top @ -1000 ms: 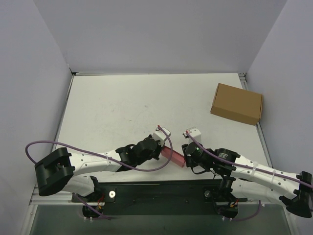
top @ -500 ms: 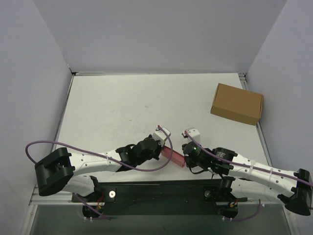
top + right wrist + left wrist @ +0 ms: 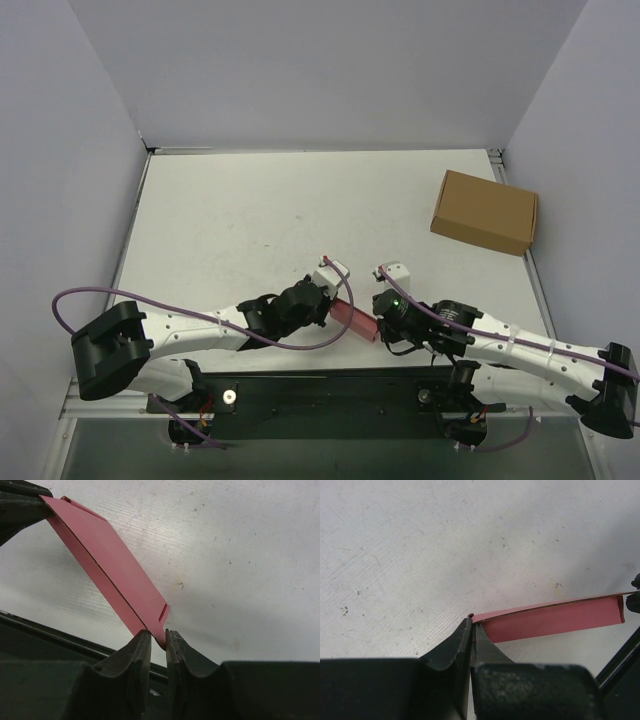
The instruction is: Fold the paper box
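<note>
Box (image 3: 107, 570) spans between the pincers, off the surface: left pincer (image 3: 471, 625) clamped on one end, right pincer (image 3: 158, 636) closing on the other. It looks erected; closing appears left to do.

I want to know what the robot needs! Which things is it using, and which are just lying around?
Using: pink paper box, pinched at one end by the left gripper, with the right gripper closing on the other.
Lying around: brown cardboard box, untouched, far right on the table.
</note>
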